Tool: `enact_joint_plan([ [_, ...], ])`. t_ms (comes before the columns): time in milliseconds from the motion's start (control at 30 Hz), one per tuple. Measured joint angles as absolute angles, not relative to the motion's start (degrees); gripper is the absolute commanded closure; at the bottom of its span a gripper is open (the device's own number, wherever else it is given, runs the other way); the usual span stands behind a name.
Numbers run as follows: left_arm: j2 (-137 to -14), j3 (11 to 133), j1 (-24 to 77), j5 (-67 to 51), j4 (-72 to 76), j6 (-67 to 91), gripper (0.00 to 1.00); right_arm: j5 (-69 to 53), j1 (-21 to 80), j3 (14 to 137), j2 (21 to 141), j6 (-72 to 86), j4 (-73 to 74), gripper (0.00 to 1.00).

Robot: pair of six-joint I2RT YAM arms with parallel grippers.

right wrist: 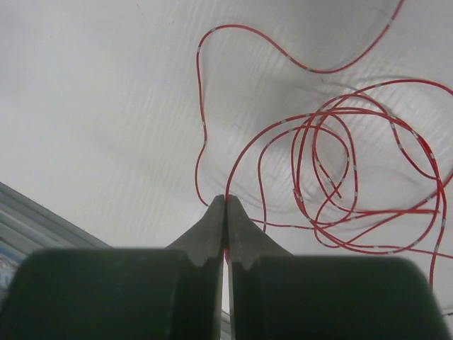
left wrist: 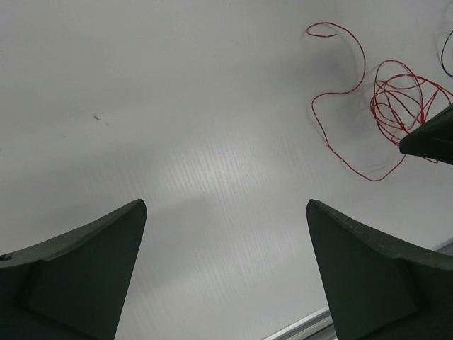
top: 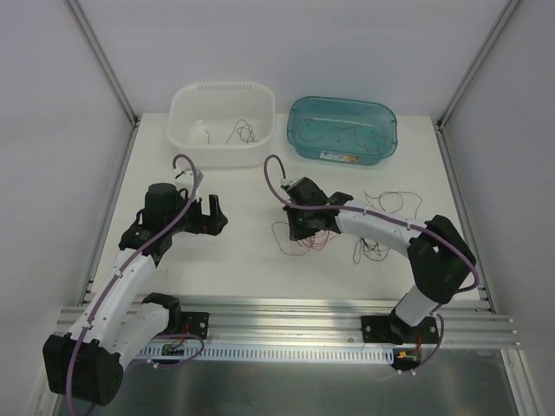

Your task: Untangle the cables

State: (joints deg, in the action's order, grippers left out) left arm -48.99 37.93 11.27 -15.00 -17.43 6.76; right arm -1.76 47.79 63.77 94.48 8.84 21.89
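Observation:
A red cable (right wrist: 245,149) lies in loose coils on the white table, and my right gripper (right wrist: 225,200) is shut on one strand of it, the strand running up out of the pinched tips. From above, the right gripper (top: 299,234) sits low over the red tangle (top: 314,244), with thin black cables (top: 373,251) and more loops (top: 388,202) to its right. My left gripper (top: 209,204) stands open over bare table, left of the tangle. In the left wrist view its jaws (left wrist: 225,205) are wide apart with nothing between them, the red cable (left wrist: 396,99) far off at the upper right.
A white tub (top: 178,121) at the back holds a thin dark cable (top: 241,133). A teal bin (top: 295,130) beside it holds more thin wire. An aluminium rail (top: 286,316) runs along the near edge. Walls close in on both sides.

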Motion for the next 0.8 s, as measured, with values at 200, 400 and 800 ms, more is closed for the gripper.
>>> enact_joint_plan([
  [200, -50.41, 37.93, 11.27, -17.21, -17.37, 6.85, 0.03, -1.78, 47.99, 66.17, 86.37, 8.73, 27.55, 0.99],
  [400, -51.44, 37.93, 11.27, -19.11, -17.32, 6.87, 0.03, 1.02, 49.17, 79.46, 73.67, 5.69, 32.01, 0.99],
  [800, -51.35, 37.93, 11.29, -22.11, -16.34, 6.76, 0.03, 6.57, 48.47, 83.44, 60.75, 0.47, 30.20, 0.99],
])
